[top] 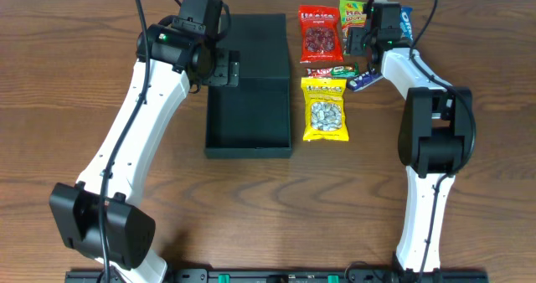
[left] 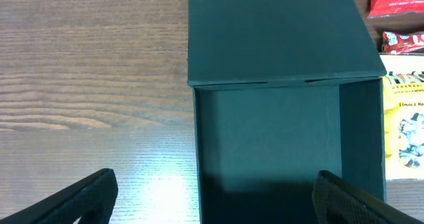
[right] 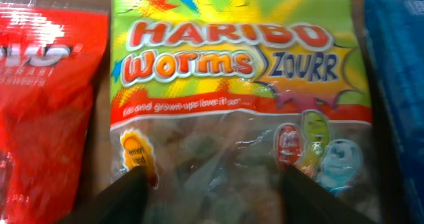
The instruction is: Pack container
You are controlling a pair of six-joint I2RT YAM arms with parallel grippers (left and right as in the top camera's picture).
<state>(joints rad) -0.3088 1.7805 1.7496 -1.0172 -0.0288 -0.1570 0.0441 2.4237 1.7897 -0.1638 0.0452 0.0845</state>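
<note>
The container is a dark box lying open at mid-table, its flap lid folded flat behind it. My left gripper hovers open over the box's left side. In the left wrist view its fingers straddle the box's left wall, with the container empty inside. My right gripper is down on the green Haribo Worms packet. In the right wrist view that gripper has its jaws apart, fingertips resting on the packet.
A red snack packet lies left of the Haribo one, a blue packet right of it. A yellow packet sits beside the box's right wall. Two small wrapped bars lie between them.
</note>
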